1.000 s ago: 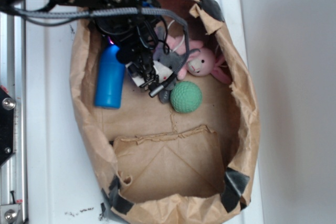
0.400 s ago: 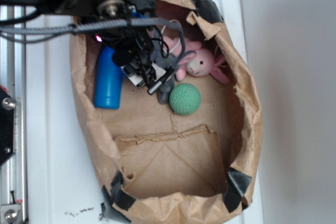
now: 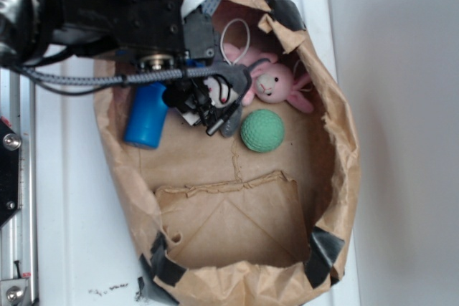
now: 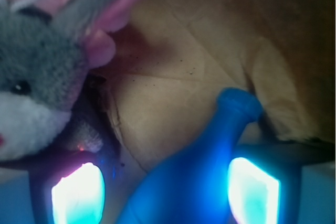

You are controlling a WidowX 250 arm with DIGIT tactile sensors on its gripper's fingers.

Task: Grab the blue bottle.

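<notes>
The blue bottle lies in the left part of the brown paper bag; only its lower body shows below the black arm, which covers its neck end. In the wrist view the bottle runs up between my two glowing finger pads, its narrow neck pointing away over the bag floor. My gripper is open around it. The bottle sits close to the right pad, and a gap shows on the left side.
A grey plush rabbit lies just left of the left finger. A pink plush bunny and a green knitted ball rest at the bag's middle right. The bag's walls stand close around. A metal rail runs along the left edge.
The arm has come down, so it now covers the bottle's upper half. The green ball has shifted slightly right.
</notes>
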